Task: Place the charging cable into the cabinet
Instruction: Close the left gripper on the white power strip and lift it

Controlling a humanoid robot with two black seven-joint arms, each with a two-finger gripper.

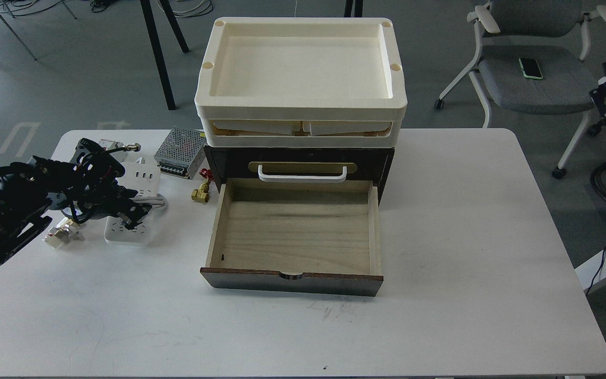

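Observation:
The charging cable, a flat white power strip (144, 176) with its cord bundled round the middle, lies on the table left of the cabinet. My left gripper (133, 213) is down over the strip's middle, at the cord bundle, and hides that part. Its dark fingers cannot be told apart. The dark brown cabinet (298, 158) has its light wood drawer (292, 231) pulled open with nothing in it, and a white handle above. A dark part at the right edge looks like my right gripper (605, 97), off the table.
Cream trays (298, 73) are stacked on the cabinet. A perforated metal power supply box (179, 150) stands behind the strip. A brass valve (200, 193) lies by the drawer's left corner. A metal fitting (61, 231) lies left of the strip. A chair (534, 79) stands at the back right.

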